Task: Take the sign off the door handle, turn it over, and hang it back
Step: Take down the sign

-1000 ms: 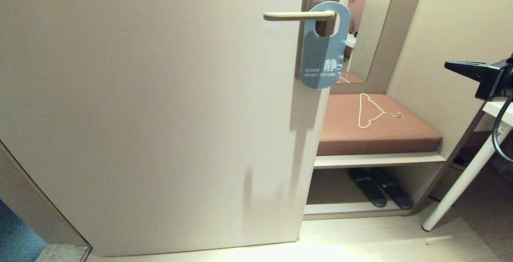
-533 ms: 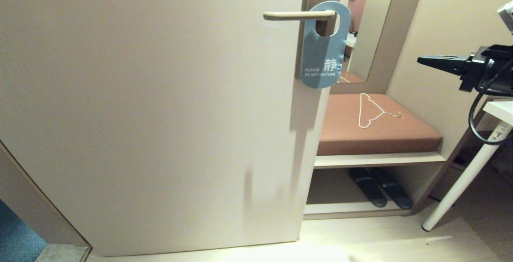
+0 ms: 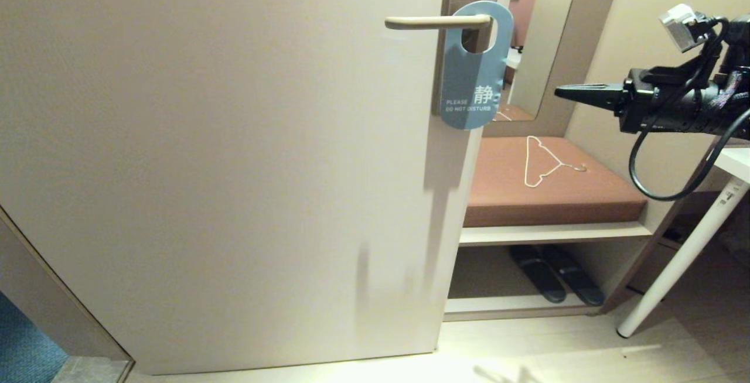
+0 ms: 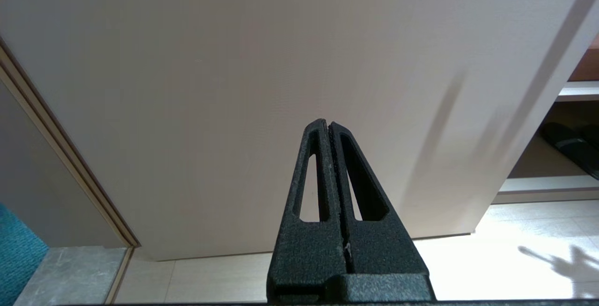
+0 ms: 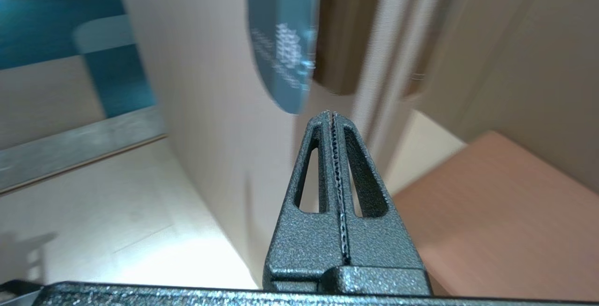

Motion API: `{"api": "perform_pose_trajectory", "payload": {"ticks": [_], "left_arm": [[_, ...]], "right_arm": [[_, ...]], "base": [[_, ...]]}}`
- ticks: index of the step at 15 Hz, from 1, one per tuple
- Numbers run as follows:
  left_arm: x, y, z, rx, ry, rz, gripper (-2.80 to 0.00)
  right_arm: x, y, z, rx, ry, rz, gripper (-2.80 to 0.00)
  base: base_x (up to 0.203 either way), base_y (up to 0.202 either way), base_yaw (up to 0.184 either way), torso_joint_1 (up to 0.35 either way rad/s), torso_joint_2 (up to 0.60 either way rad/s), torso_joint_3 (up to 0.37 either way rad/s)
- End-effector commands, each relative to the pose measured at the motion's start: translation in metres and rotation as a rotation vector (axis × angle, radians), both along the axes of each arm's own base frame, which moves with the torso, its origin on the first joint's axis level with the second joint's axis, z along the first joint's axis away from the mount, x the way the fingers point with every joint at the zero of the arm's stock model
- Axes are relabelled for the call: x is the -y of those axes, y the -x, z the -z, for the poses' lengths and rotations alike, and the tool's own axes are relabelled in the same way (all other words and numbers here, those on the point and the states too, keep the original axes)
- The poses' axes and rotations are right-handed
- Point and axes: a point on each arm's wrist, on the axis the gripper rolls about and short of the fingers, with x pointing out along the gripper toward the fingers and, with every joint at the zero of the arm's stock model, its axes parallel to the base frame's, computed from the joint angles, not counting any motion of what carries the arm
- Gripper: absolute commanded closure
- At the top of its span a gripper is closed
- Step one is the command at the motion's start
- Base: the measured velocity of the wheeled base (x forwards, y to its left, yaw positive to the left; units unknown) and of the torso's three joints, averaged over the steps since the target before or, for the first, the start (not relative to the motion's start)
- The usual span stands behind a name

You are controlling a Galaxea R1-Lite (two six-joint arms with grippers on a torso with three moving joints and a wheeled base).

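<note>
The sign (image 3: 471, 78) hangs by its round hole on the door handle (image 3: 436, 21), blue side out with white "DO NOT DISTURB" text. In the right wrist view the sign (image 5: 283, 39) shows blurred just beyond the fingertips. My right gripper (image 3: 559, 91) is shut and empty; it points level toward the sign from the right, well apart from it. In the right wrist view the right gripper (image 5: 332, 114) has its jaws pressed together. My left gripper (image 4: 326, 122) is shut on nothing, low in front of the door's lower part, outside the head view.
The beige door (image 3: 234, 166) fills the left. To its right a brown cushioned bench (image 3: 586, 195) carries a white wire clothes hanger (image 3: 542, 163), with dark slippers (image 3: 554, 274) on the shelf below. A white table leg (image 3: 679, 260) slants at the far right.
My right arm has come in from the right edge, reaching left toward the sign, with its jaws staying shut. The sign, the handle and the left gripper have not moved.
</note>
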Motion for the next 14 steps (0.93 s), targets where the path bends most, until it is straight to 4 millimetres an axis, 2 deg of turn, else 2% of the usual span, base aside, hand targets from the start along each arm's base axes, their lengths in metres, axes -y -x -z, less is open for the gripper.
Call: {"api": "perform_pose_trajectory", "payload": {"ticks": [1, 6, 14], "left_arm": [[0.000, 0.000, 0.000, -0.001, 0.001, -0.001, 0.00], [0.000, 0.000, 0.000, -0.001, 0.001, -0.001, 0.00], [0.000, 0.000, 0.000, -0.001, 0.001, -0.001, 0.00]], "right_arm": [[-0.011, -0.010, 0.010, -0.024, -0.002, -0.039, 0.00], [-0.016, -0.033, 0.010, -0.012, -0.004, -0.062, 0.00], [-0.020, -0.064, 0.021, -0.019, -0.007, -0.095, 0.00]], "base": [[0.000, 0.000, 0.000, 0.000, 0.00, 0.000], [0.000, 0.000, 0.000, 0.000, 0.00, 0.000], [0.000, 0.000, 0.000, 0.000, 0.00, 0.000]]}}
